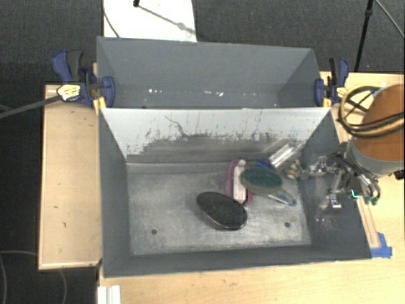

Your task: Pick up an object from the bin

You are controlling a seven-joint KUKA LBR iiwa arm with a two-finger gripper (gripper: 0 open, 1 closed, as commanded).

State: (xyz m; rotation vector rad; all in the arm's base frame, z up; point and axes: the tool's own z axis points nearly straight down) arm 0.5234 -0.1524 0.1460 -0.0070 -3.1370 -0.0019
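Note:
My gripper (330, 187) hangs over the bin's right sloping wall, to the right of a small cluster of things. Nearest to it is a silvery metallic piece (283, 153) leaning by the back right corner. Just left of that lies a dark green round pad (261, 179) with a thin blue-tipped stick (283, 199) below it. A purple and white brush-like thing (238, 181) rests against the green pad's left side.
A flat black oval stone-like thing (221, 210) lies in the middle of the bin floor, left of the cluster. The arm, with its orange cover and looped cables, comes in over the right rim. The bin's walls slope steeply down to the floor.

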